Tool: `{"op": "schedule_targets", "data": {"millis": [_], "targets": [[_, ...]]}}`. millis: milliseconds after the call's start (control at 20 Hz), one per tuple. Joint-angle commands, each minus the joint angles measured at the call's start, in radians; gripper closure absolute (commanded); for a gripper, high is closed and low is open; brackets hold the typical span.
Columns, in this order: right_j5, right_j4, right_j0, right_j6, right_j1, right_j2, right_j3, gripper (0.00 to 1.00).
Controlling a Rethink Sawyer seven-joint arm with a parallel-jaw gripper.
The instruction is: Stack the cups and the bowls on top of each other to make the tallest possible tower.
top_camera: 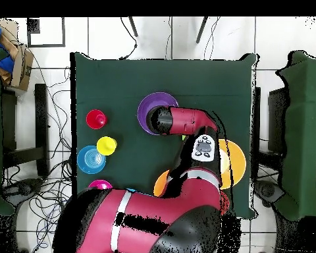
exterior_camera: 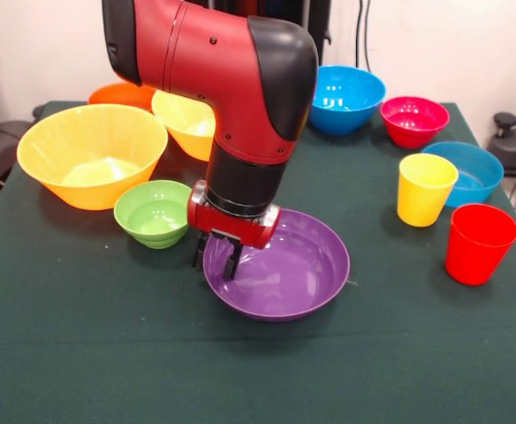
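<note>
- You are seeing the wide purple bowl (exterior_camera: 284,265) sitting upright near the middle of the green table (exterior_camera: 81,353), towards its front edge in the front view; nothing is lying in it.
- The gripper (exterior_camera: 221,258) is reaching down at that bowl's rim on the side facing the green bowl (exterior_camera: 155,212) — its two dark fingers (exterior_camera: 231,259) are standing apart, one on each side of the rim, and they are not pinching it.
- The green bowl is sitting just beside the purple one, with the two large yellow-orange bowls (exterior_camera: 90,152) behind it and an orange bowl (exterior_camera: 117,93) showing beyond them at the far edge.
- On the other side, the yellow cup (exterior_camera: 424,188) and red cup (exterior_camera: 479,242) are standing upright and apart, near the side edge.
- Behind them, two blue bowls (exterior_camera: 345,97) and a pink-red bowl (exterior_camera: 413,120) are sitting singly — nothing is stacked yet.
</note>
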Motion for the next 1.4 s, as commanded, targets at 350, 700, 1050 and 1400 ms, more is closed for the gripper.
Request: {"op": "schedule_targets", "data": {"millis": [350, 700, 1050, 1400], "targets": [[0.008, 0.027, 0.017, 0.12, 0.084, 0.075, -0.039, 1.0], [0.006, 0.03, 0.02, 0.114, 0.081, 0.077, -0.034, 1.0], [0.138, 0.086, 0.029, 0.12, 0.017, 0.084, -0.042, 1.0], [0.224, 0.126, 0.043, 0.125, 0.012, 0.078, -0.098, 1.0]]}}
